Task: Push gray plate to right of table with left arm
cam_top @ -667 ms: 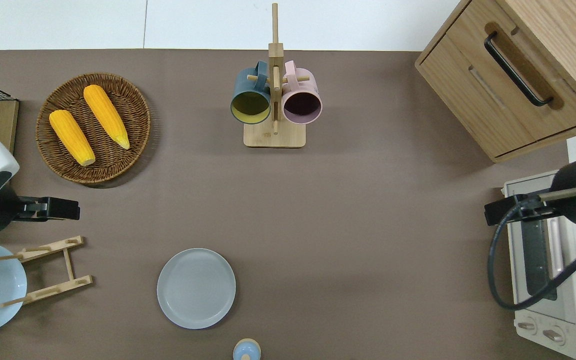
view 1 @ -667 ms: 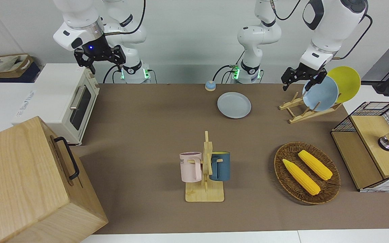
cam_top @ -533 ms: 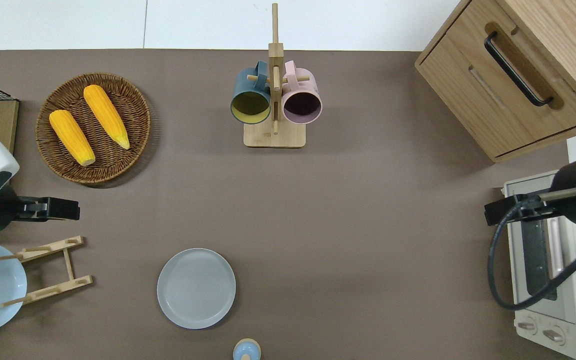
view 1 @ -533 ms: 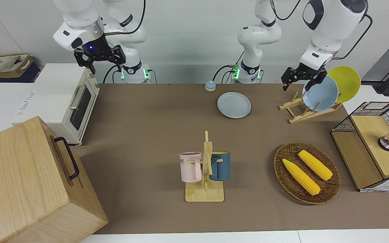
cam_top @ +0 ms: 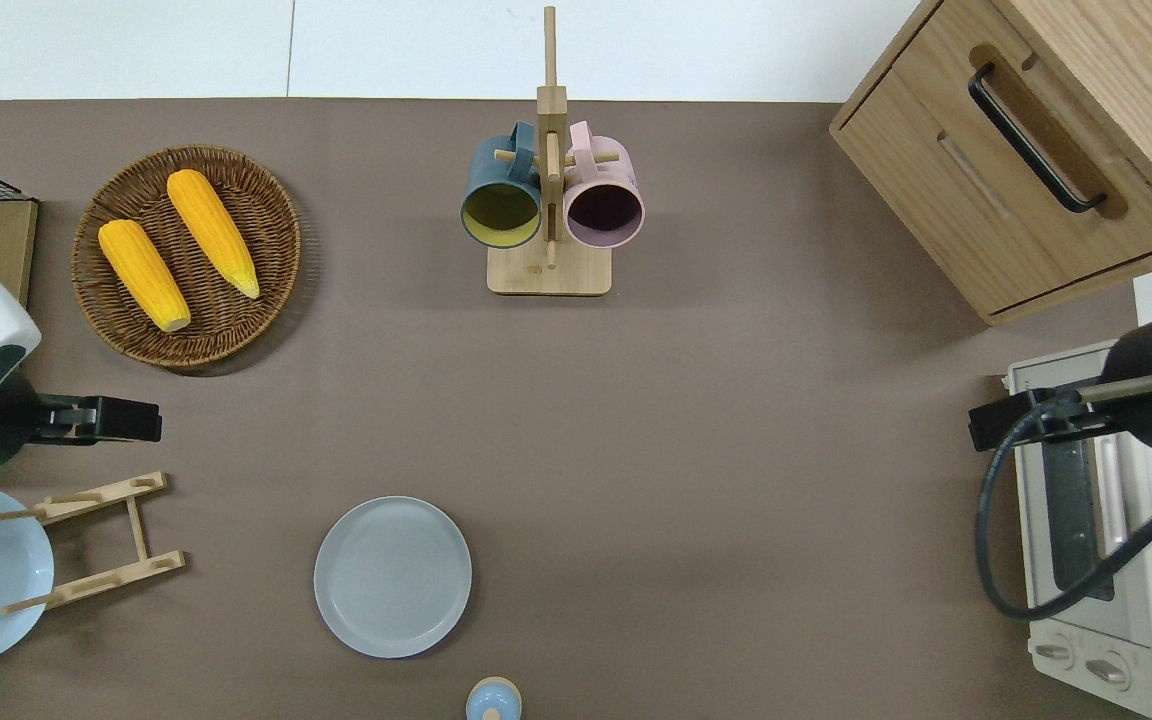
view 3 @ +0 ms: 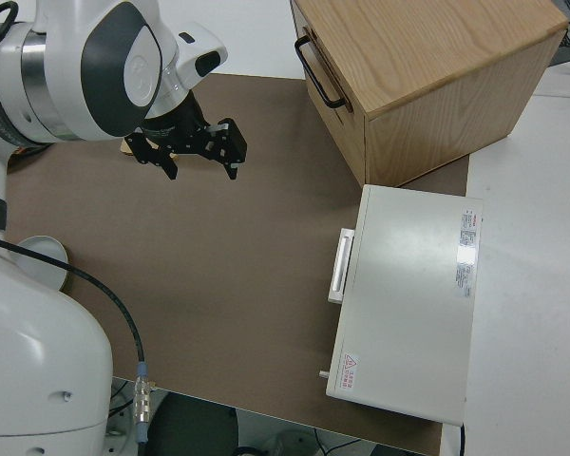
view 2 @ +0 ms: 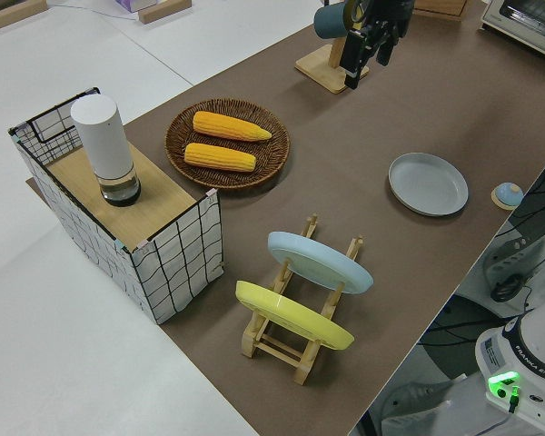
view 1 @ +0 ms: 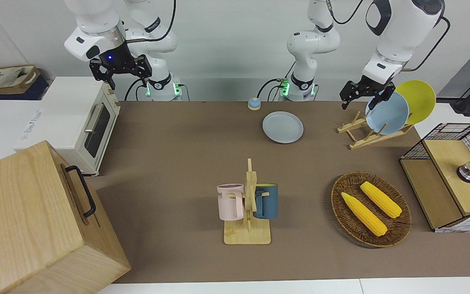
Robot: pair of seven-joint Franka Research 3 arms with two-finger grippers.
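Observation:
The gray plate (view 1: 282, 127) (cam_top: 392, 577) lies flat on the brown table (view 1: 178, 163), close to the robots' edge, with nothing touching it. My left gripper (view 1: 359, 103) (cam_top: 131, 431) (view 2: 363, 71) hangs in the air with its fingers open and empty. The overhead view shows it over the table between the wicker basket and the wooden plate rack, well off toward the left arm's end from the gray plate. My right gripper (view 1: 129, 79) (view 3: 202, 171) is parked, open and empty.
A wooden rack (view 1: 367, 134) holds a sky-blue plate (view 1: 386, 113) and a yellow plate (view 1: 419, 100). A wicker basket (cam_top: 96, 300) holds two corn cobs. A mug stand (cam_top: 548, 270), a small bell (cam_top: 493, 700), a toaster oven (view 1: 72, 122), a wooden cabinet (view 1: 35, 220) and a wire crate (view 1: 451, 179) also stand here.
The left arm has shifted only by a hair. The gray plate lies where it was, and the right arm is still.

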